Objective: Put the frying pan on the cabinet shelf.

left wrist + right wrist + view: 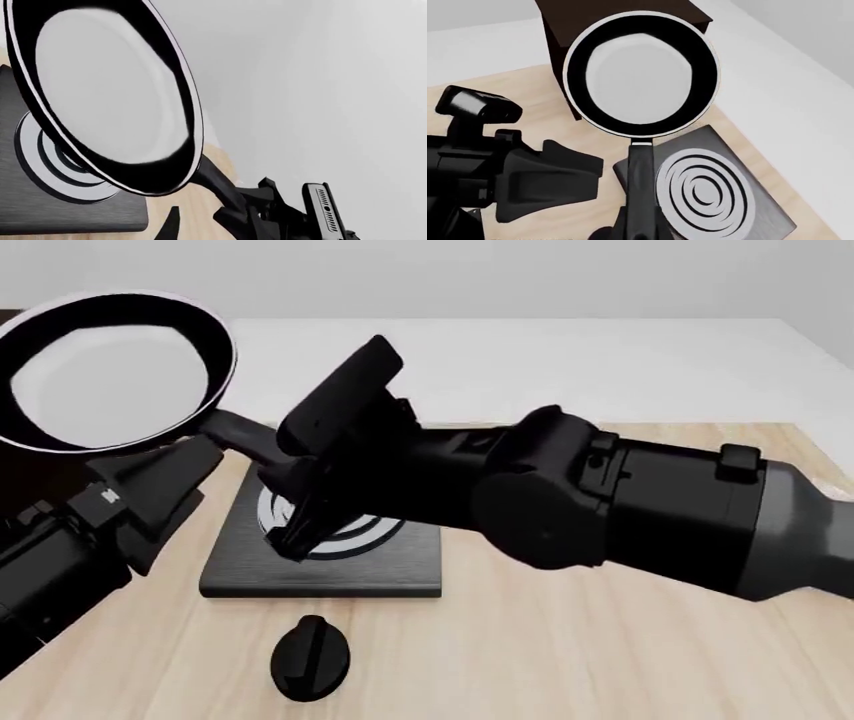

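while the dark cabinet sits at the back of the wood surface, the frying pan hangs mid-air before it, handle clamped in the right end effector. left end effector beside it, can't tell its grip.

The front view looks forward and down from above the arms' side of the table, taking in the black slab with silver rings near the middle. The left wrist view sits very close under the frying pan, which fills much of it, with the slab behind. The right wrist view looks down from above the slab, along the pan's handle toward the cabinet shelf. All three views share the pan and the slab.
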You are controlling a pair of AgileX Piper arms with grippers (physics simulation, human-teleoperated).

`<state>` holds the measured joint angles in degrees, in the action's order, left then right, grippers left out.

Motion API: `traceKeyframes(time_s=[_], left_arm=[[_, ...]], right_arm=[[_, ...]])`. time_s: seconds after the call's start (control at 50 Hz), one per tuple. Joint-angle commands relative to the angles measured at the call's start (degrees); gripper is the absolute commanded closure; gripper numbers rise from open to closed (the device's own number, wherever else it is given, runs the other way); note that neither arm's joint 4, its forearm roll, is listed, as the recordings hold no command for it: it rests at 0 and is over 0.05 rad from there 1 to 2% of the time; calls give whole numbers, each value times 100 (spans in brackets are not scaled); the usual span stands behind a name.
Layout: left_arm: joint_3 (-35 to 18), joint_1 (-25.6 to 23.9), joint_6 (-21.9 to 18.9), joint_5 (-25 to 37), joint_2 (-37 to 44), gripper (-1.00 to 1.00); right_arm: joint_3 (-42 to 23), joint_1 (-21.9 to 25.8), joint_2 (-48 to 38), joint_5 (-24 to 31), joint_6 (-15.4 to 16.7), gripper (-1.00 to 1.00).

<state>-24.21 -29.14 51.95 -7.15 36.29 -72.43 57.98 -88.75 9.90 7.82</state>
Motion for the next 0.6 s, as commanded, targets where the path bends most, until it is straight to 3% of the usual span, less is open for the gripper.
traceKeyframes(time_s=[0.02,0.6], left_arm=[[-25,-13,-1,42,2,-100],[149,-60,45,-204,175,-100]], right_arm=[[-51,140,86,-148,-108,100],[70,394,250,-277,-16,100]])
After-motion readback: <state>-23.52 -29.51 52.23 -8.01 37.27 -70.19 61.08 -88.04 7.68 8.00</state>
